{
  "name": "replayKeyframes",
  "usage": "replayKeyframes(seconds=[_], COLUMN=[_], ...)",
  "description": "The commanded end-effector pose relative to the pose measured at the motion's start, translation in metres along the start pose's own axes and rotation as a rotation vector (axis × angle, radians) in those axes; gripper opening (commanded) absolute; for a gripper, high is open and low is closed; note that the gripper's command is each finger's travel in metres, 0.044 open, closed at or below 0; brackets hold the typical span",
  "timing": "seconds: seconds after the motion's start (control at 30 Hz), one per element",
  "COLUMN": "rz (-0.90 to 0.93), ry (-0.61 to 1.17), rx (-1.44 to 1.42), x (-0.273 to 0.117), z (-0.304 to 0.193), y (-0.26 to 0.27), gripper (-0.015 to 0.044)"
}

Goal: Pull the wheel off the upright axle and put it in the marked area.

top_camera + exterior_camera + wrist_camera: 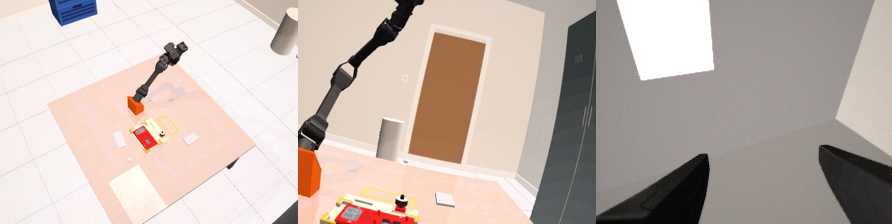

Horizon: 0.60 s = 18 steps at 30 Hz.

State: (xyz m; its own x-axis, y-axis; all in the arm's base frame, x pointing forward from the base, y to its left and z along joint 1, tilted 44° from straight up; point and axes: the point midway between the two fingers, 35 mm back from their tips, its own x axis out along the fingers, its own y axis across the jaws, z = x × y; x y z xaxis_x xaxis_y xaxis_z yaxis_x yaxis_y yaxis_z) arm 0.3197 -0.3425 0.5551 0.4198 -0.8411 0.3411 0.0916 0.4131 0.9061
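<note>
The small black wheel (162,133) (401,203) sits on the upright axle (402,197), above a red block at one end of the cream board. The marked area, a yellow outline (172,123) (389,192), lies on the table beside that board. No wheel lies within it. My gripper (763,157) is open and empty, its two black fingers well apart. It is high above the table and far from the wheel, facing the ceiling and walls. In the exterior view the fingers are cut off by the top edge.
A red panel (145,137) lies on the cream board (150,121), which has yellow corner pieces. Flat pale plates (119,139) (191,139) lie on either side of it. A small white block (129,159) and a large pale sheet (137,194) are farther off. The arm's base is orange (135,106) (307,174).
</note>
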Motion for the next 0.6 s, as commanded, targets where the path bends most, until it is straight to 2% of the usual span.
replayKeyframes(seconds=[0.0, 0.27, 0.57], rz=[-0.087, -0.203, -0.261], ry=[0.182, 0.535, 0.965], rx=[-0.143, -0.414, -0.659], x=[-0.001, -0.026, -0.089], z=[-0.057, -0.148, -0.234], y=[-0.039, -0.110, -0.183], gripper=[0.0300, 0.0300, 0.0300])
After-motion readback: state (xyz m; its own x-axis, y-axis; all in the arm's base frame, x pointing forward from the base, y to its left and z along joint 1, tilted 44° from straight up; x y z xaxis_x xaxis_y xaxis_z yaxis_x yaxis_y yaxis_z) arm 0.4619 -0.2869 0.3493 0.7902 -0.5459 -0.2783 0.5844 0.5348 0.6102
